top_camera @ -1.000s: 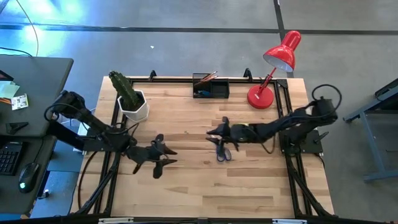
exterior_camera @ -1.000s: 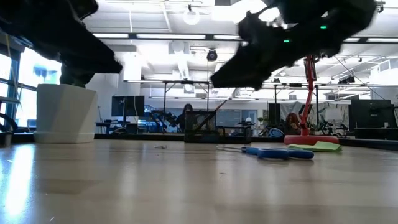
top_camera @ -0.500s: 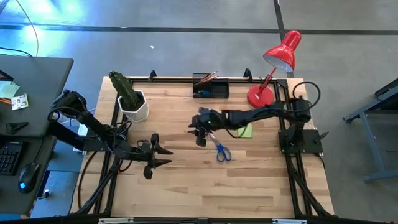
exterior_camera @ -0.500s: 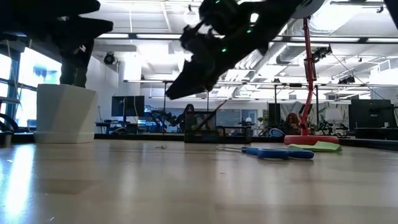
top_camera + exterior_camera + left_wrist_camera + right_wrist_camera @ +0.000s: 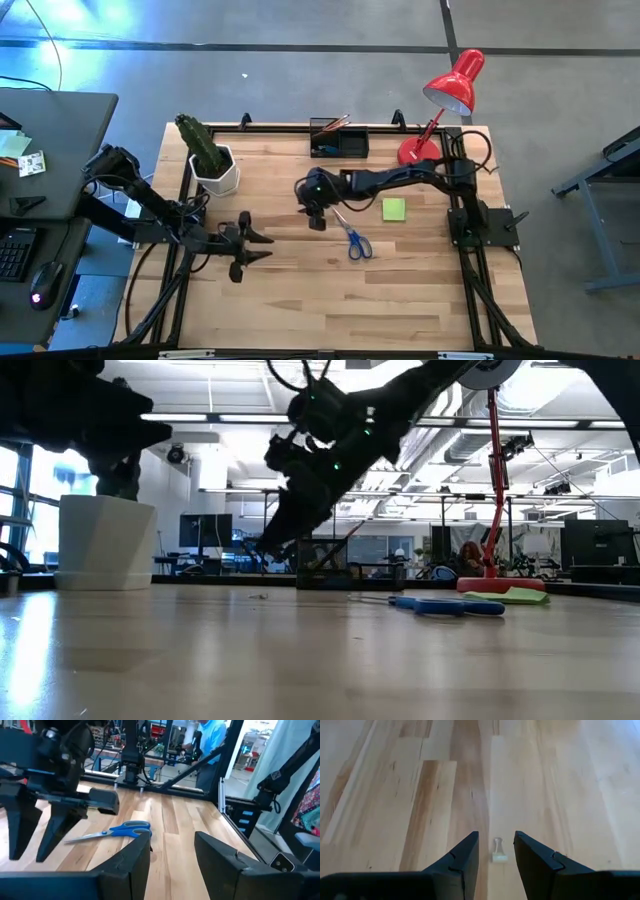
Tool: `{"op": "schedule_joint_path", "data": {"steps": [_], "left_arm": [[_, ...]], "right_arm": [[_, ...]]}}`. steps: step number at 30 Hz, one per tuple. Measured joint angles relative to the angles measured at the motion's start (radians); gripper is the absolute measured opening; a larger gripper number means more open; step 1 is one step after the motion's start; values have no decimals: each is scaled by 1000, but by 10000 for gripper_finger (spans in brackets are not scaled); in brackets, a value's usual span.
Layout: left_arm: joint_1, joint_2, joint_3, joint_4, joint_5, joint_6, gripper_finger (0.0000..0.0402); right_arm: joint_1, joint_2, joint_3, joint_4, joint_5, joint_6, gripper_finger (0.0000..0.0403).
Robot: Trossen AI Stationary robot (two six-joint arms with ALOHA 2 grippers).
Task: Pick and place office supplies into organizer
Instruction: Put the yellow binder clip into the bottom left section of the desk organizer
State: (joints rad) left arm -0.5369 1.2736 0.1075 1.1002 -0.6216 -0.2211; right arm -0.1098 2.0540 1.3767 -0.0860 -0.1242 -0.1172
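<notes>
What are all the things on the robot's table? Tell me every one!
Scissors: one, blue handles, flat mid-table.
Sticky-note pad: one, lime green, right of the scissors.
Organizer: one, black, far edge; pencils stick out of it.
Small peg-like piece: one, pale, on the wood under the right gripper.
Desk lamp: one, red, far right corner.
Cactus: one, green, in a white pot, far left.
Table: one, light wood.
Person: one, blue top, beyond the table.
Left gripper: dark, jaws open, empty, left of centre.
Right gripper: dark, jaws open, empty, near centre.
</notes>
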Motion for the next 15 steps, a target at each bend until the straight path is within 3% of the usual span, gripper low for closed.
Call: {"op": "schedule_joint_path", "data": {"steps": [8,15], "left_arm": [[0,0,-11,3,0,-3,145],[0,0,-10,-16,6,-24,145]], "right_arm": [[-9,117,201,-271,-4,-67,119],[-9,180,262,-280,-4,-75,150]]}}
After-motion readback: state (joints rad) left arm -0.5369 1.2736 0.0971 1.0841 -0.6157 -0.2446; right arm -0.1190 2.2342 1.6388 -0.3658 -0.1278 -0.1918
